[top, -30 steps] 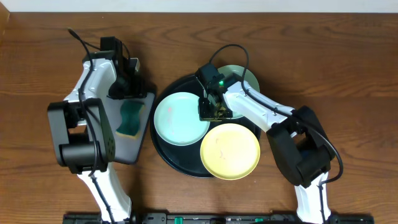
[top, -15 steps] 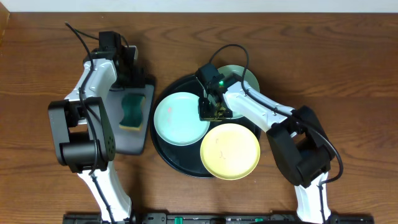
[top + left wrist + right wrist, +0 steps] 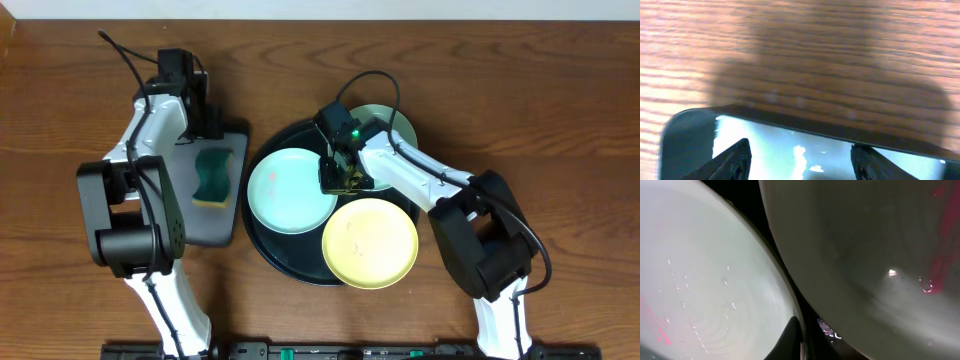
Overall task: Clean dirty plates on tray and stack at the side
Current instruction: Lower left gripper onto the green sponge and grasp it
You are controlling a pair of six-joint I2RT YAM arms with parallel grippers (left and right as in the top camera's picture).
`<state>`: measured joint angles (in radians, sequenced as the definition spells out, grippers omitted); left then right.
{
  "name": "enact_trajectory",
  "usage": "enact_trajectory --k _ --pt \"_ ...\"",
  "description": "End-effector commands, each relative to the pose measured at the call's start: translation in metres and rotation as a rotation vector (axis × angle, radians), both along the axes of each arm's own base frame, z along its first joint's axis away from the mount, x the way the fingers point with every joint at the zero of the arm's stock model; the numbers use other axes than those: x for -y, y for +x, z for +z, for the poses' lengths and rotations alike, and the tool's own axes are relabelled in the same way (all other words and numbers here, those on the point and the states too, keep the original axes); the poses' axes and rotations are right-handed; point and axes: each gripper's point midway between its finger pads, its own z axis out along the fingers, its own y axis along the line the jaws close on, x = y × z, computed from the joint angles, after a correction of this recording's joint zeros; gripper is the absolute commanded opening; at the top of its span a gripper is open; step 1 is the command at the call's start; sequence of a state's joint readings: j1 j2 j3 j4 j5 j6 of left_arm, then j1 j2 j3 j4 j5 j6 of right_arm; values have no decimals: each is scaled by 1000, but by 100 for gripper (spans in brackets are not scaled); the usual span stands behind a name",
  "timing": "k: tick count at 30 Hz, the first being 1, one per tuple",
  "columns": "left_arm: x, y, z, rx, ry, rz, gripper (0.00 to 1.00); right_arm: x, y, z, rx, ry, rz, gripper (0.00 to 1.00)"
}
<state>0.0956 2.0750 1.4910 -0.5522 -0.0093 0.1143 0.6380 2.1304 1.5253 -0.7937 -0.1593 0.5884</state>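
The 3 plates all sit on the round tray (image 3: pixel 278 256) in the middle of the overhead view: 1 mint plate (image 3: pixel 290 192) at centre left, a second mint plate (image 3: pixel 400 128) at the upper right, partly under my right arm (image 3: pixel 405 178), and the yellow plate (image 3: pixel 370 243) at the lower right, its edge hanging out past the tray's rim. None is stacked on the bare desk (image 3: pixel 560 120) yet.

My right jaws hang low over the dark gap between the 2 mint plates. In the right wrist view only 1 fingertip (image 3: pixel 792 337) shows, at the bottom, just at the rim of the left-hand plate (image 3: pixel 700 280), so I cannot tell whether these jaws, nearly shut, are clamped on that rim. Red smears (image 3: pixel 945 255) mark both plates, and droplets shine on them.

My left jaws stand apart and empty, their fingertips (image 3: pixel 735 160) over the upper end of the rectangular tray (image 3: pixel 205 228). The sponge (image 3: pixel 211 178) lies below them on that tray, not gripped.

Risks, as I judge them:
1. Glossy rims look slick; a shallow pinch could let a plate slide out.
2. With 2 rims so close, a sideways move of my right jaws could shove the neighbour plate.
3. Any push toward the lower right could tip the overhanging yellow plate off the tray.
4. Lifting a plate out before the sponge reaches it would stack it dirty.
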Motion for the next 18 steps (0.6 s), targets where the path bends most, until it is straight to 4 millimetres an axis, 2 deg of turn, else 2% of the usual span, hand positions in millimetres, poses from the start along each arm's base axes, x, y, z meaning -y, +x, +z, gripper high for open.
enact_trajectory --k 1,10,18 --pt "-25 -1 -4 -8 43 85 65 -1 3 -1 16 -14 5 5" --pt "-56 -9 -4 -19 42 151 65 -2 3 -1 18 -13 9 5" --pt "-61 -11 -5 -20 42 161 65 -2 4 -1 21 -12 10 5"
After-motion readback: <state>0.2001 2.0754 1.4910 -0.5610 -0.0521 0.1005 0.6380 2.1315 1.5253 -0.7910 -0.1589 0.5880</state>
